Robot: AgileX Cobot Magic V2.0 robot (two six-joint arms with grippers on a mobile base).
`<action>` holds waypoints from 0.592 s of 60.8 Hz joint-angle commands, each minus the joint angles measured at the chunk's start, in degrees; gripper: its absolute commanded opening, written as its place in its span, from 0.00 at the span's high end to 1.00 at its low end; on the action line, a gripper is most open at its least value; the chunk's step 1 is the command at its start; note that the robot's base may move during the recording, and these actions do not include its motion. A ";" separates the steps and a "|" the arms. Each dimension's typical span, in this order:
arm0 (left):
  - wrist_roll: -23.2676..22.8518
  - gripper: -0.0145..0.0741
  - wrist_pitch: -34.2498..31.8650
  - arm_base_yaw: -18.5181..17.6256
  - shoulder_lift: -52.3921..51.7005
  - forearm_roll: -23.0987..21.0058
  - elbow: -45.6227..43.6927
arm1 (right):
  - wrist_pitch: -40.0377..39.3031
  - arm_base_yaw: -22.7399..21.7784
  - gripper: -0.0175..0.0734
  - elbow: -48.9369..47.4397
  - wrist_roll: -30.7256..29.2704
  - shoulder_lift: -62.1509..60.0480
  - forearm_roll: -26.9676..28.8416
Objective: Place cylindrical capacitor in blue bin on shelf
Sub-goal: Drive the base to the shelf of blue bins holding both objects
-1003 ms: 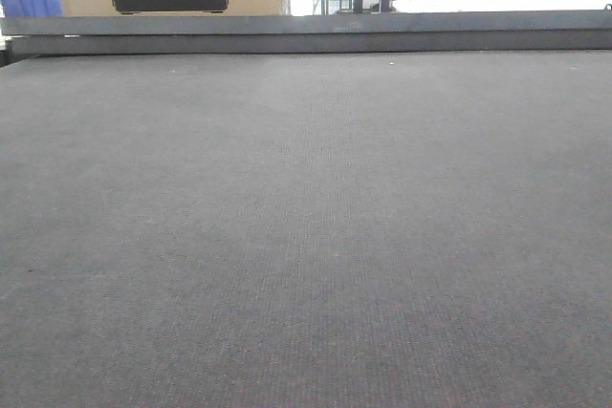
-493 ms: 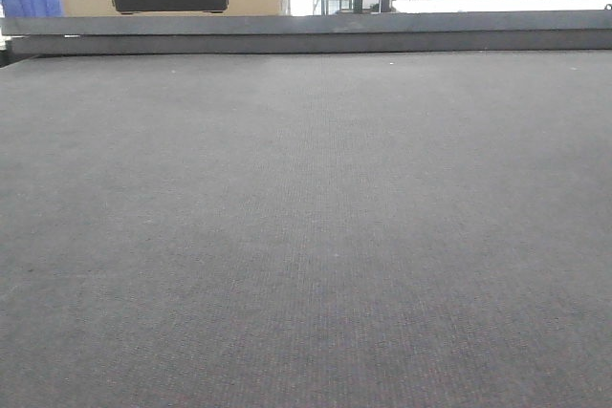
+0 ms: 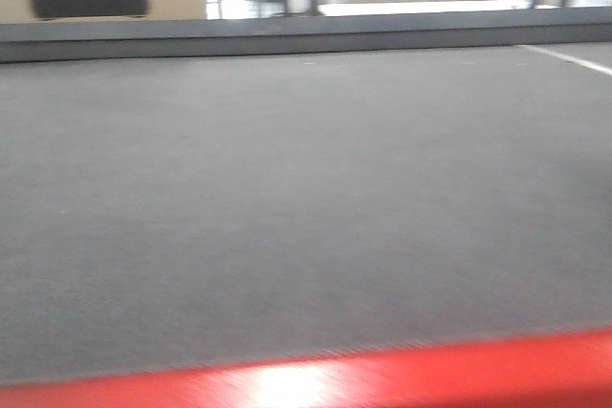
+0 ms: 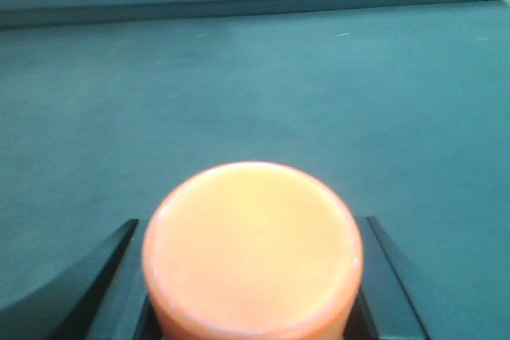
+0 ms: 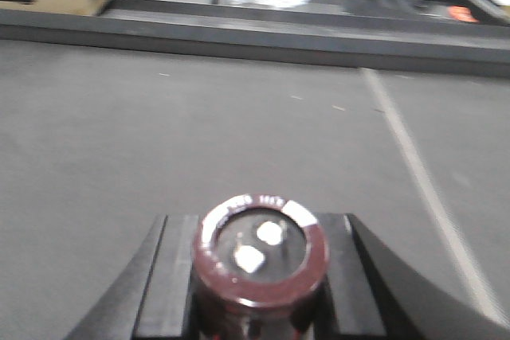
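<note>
Though its print blurs, your right end effector [image 5: 259,232] clamps the maroon capacitor [image 5: 260,256]. Your left end effector [image 4: 252,232] clamps an orange cylinder [image 4: 252,248].

Front and both wrist views — low, facing across one tabletop [image 3: 287,188].

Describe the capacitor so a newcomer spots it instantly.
Above the grey tabletop, look between the black fingers of the right gripper, at the bottom of its wrist view. The capacitor is the dark maroon cylinder; unlike the plain orange cylinder in the left gripper, its top carries two silver terminals.
</note>
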 commanded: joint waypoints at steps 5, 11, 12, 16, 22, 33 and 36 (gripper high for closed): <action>-0.22 0.96 -1.89 -0.35 -0.76 -0.31 -0.37 | -1.29 0.06 0.98 -0.16 -0.22 -0.31 -0.10; -0.22 0.96 -1.89 -0.35 -0.79 -0.31 -0.37 | -1.29 0.06 0.98 -0.16 -0.22 -0.31 -0.10; -0.22 0.96 -1.89 -0.35 -0.79 -0.31 -0.37 | -1.29 0.06 0.98 -0.16 -0.22 -0.31 -0.10; -0.22 0.96 -1.89 -0.35 -0.79 -0.31 -0.37 | -1.29 0.06 0.98 -0.16 -0.22 -0.31 -0.10; -0.22 0.96 -1.89 -0.35 -0.79 -0.31 -0.37 | -1.29 0.06 0.98 -0.16 -0.22 -0.31 -0.10; -0.22 0.96 -1.89 -0.35 -0.78 -0.21 -0.37 | -1.29 0.06 0.98 -0.16 -0.22 -0.31 -0.10; -0.22 0.96 -1.89 -0.35 -0.78 -0.08 -0.37 | -1.29 0.06 0.98 -0.16 -0.22 -0.31 -0.10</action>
